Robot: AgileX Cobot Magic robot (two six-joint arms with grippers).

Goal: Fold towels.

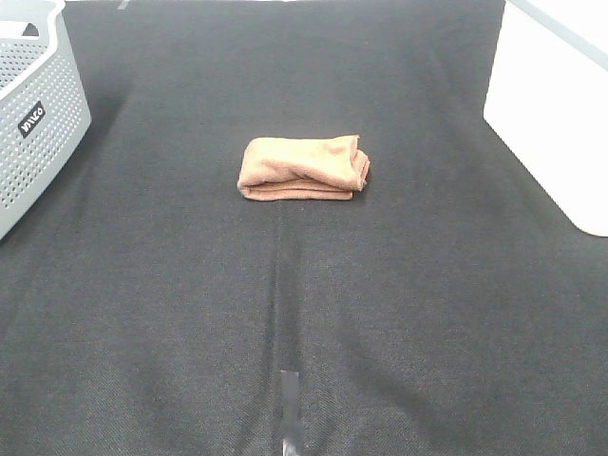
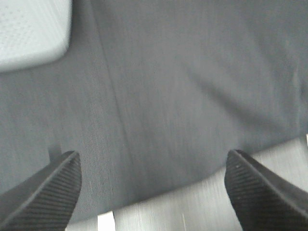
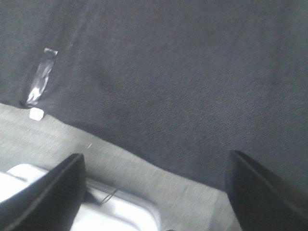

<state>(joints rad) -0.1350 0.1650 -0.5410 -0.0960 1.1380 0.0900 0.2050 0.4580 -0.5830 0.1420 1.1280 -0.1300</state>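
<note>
The brown towel (image 1: 302, 168) lies folded into a small thick bundle in the middle of the black cloth, towards the far side, in the exterior high view. Neither arm shows in that view. In the left wrist view my left gripper (image 2: 153, 185) is open and empty, its two black fingers (image 2: 53, 192) spread wide over bare black cloth near the cloth's edge. In the right wrist view my right gripper (image 3: 156, 187) is open and empty too, its fingers (image 3: 260, 192) wide apart above the front edge of the cloth. The towel shows in neither wrist view.
A grey perforated basket (image 1: 33, 114) stands at the far left; its corner shows in the left wrist view (image 2: 29, 33). A white bin (image 1: 560, 104) stands at the far right. A strip of tape (image 1: 290, 408) marks the cloth's front middle, also in the right wrist view (image 3: 41, 82).
</note>
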